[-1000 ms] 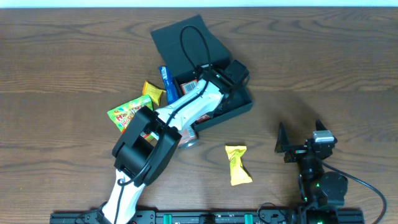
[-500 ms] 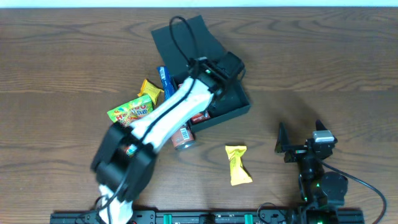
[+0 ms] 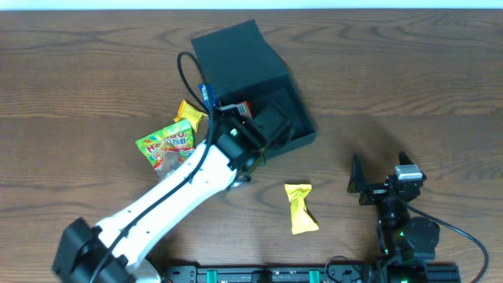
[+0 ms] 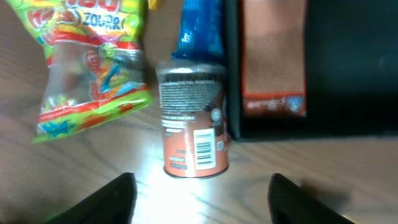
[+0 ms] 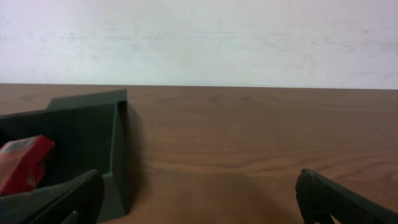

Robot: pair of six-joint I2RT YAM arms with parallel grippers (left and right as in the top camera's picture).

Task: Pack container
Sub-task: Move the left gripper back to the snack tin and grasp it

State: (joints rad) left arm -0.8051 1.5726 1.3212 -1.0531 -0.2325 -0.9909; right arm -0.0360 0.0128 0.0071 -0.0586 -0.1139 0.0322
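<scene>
The left claw (image 4: 201, 186) was spread and held nothing. An orange can (image 4: 191, 121) lay just ahead of its gap. A gummy bag (image 4: 93, 68) lay ahead-left and a blue packet (image 4: 200, 31) beyond the can. The container (image 4: 348, 62) sat ahead-right, its wall just beside the can, a brown packet (image 4: 273, 56) inside. Bare table (image 4: 68, 168) showed near the left finger. The right claw (image 5: 199, 205) was also spread and empty, with the container (image 5: 81, 143) ahead-left and open table ahead-right.
</scene>
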